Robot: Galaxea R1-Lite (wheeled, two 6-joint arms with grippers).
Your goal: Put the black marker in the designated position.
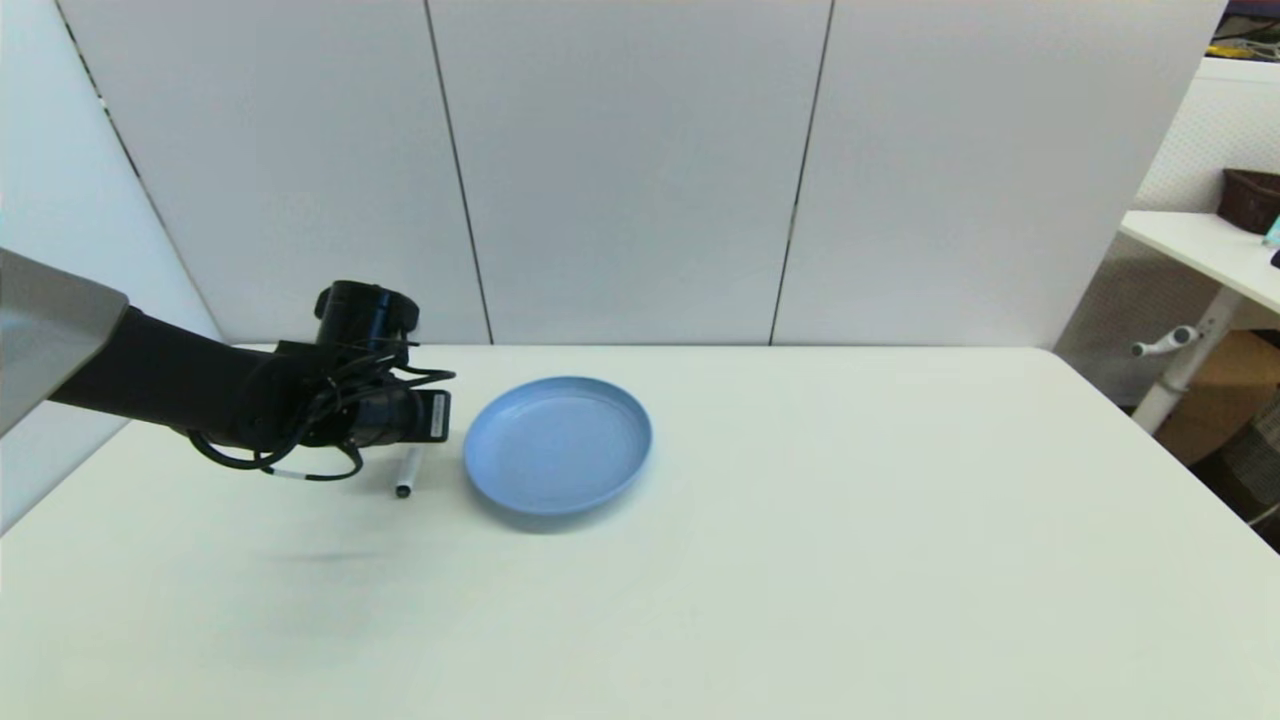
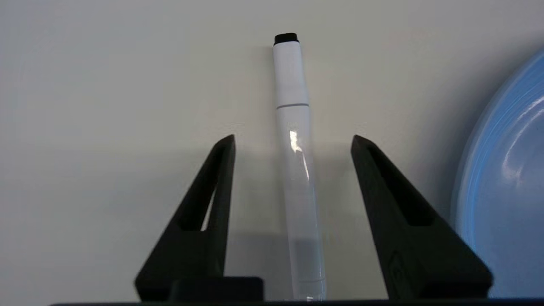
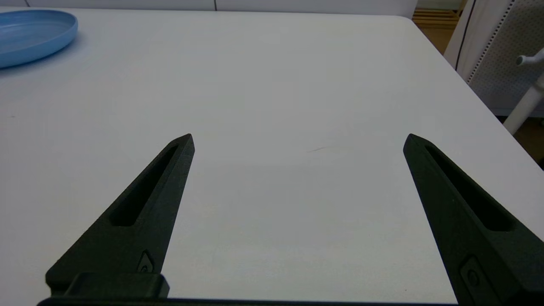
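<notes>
The black marker (image 2: 297, 170), a slim white barrel with a black end cap, lies flat on the white table just left of the blue plate; its near end (image 1: 405, 478) sticks out from under my left wrist. My left gripper (image 2: 293, 142) hangs over it, open. One finger stands on each side of the barrel, and neither touches it. My right gripper (image 3: 299, 140) is open and empty, low over bare tabletop far from the marker. Nothing on the table marks the designated position.
The round blue plate (image 1: 557, 445) sits close beside the marker, and its rim (image 2: 488, 204) is just outside my left gripper's finger. The plate (image 3: 29, 34) also shows far off in the right wrist view. A side table and boxes stand beyond the table's right edge (image 1: 1150, 420).
</notes>
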